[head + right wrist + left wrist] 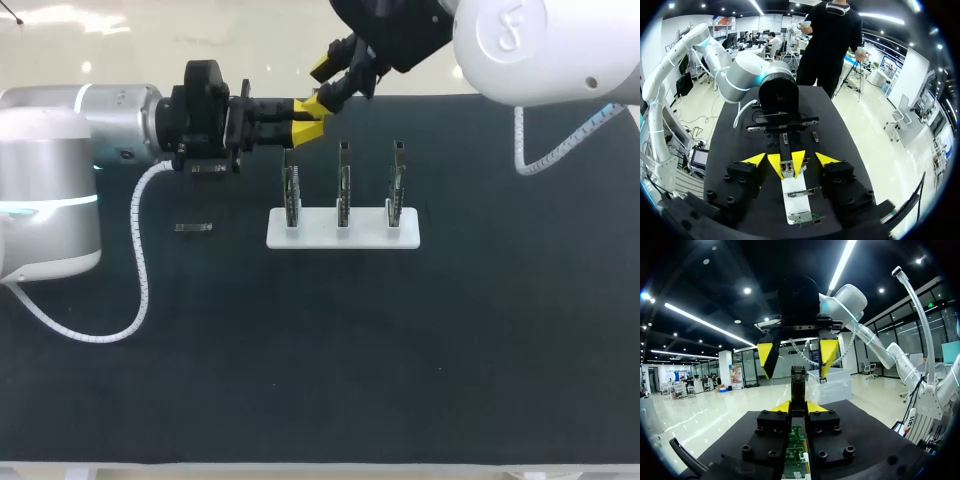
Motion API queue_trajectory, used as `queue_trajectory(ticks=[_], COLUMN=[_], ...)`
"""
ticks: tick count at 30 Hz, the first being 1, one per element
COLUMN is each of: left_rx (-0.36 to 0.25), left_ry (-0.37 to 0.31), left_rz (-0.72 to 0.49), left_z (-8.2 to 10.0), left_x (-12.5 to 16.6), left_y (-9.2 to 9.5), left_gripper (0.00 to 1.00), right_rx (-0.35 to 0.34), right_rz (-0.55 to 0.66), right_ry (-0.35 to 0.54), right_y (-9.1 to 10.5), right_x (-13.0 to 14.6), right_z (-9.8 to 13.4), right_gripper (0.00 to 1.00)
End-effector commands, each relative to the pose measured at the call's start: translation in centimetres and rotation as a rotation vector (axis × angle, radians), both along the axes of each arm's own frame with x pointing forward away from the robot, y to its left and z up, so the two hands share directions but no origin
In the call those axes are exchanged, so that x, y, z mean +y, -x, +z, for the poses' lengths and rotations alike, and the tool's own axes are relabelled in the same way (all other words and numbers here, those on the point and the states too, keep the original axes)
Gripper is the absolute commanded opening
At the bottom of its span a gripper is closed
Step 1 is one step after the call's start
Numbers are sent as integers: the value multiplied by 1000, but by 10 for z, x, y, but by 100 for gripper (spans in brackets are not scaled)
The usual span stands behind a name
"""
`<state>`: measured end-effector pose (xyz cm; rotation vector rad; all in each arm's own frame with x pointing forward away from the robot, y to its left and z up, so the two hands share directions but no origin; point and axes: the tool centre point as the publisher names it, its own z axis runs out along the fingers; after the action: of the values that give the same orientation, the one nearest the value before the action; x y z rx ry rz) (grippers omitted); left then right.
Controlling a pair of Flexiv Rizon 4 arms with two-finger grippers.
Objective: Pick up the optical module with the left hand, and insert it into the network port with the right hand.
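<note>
Left jaws: closed on the optical module (798, 382), pinching one end so the rest sticks out past their yellow fingertips (782, 406).
Right jaws: open wide, with one fingertip (766, 354) on each side of the module's free end. Neither appears to touch it.
Optical module: held in the air between the two arms, above the far left end of the stand and clear of the counter (400, 350).
Step in hand: this looks like the handover from left to right, with insertion not yet begun.
Doing it well: centre the right jaws on the free end so both pads meet it together. Close squarely on opposite faces, far enough along that the two sets of fingertips do not clash. The left jaws should let go only once the right grip is firm. A skewed grip would probably carry through to the insertion.
Network ports: three upright boards on a white base (310, 238); the left one (291, 185) is nearest the handover. I cannot tell which is the target.
Spare piece: a small dark part (195, 229) lies flat on the counter, left of the base and well apart.
Risk: letting go too soon could drop the module onto the boards.
</note>
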<state>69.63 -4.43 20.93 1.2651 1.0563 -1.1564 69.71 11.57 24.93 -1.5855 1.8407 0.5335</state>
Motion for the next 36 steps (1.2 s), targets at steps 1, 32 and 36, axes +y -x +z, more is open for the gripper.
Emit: queue_trajectory(ticks=[1, 32, 36], left_rx=[0, 46, 73], left_ry=[-1, -33, -81], left_rz=[-2, 5, -6], left_z=[0, 1, 4], left_x=[0, 4, 15], left_y=[-1, -2, 1], left_gripper=[0, 100, 100], right_rx=[-1, -10, -9], right_rz=[3, 6, 8], right_ry=[-3, -3, -5], right_y=[-1, 2, 1], right_x=[1, 4, 5], right_z=[-2, -5, -5], right_gripper=[33, 0, 0])
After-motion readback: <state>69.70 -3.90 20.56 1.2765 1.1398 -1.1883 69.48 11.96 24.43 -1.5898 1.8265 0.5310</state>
